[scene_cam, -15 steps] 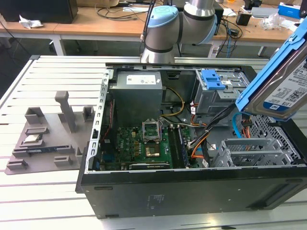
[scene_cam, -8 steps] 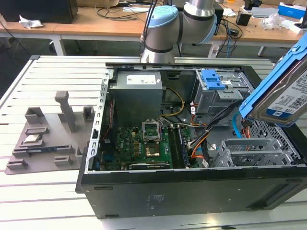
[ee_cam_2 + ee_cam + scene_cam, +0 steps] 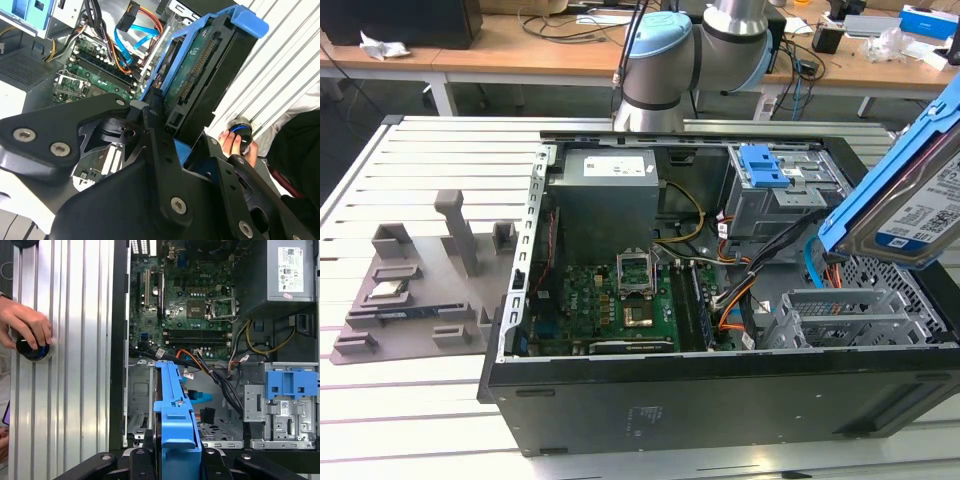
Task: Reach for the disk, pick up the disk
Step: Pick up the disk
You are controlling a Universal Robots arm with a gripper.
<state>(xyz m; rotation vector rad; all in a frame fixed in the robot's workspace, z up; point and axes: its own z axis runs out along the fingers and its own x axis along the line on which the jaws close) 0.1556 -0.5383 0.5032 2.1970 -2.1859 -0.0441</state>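
We see the disk clamped edge-on in the pincer, lifted above the open case. Beneath the pincer run cables; if our grip slackens, it could drop onto them, we judge.

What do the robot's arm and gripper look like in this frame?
The arm is built of round silver-grey segments with a light blue cap on a joint. The gripper is matte black, made of flat angular linkage bars fastened with round silver screws, seen in both wrist views. Its fingers are narrow black bars.
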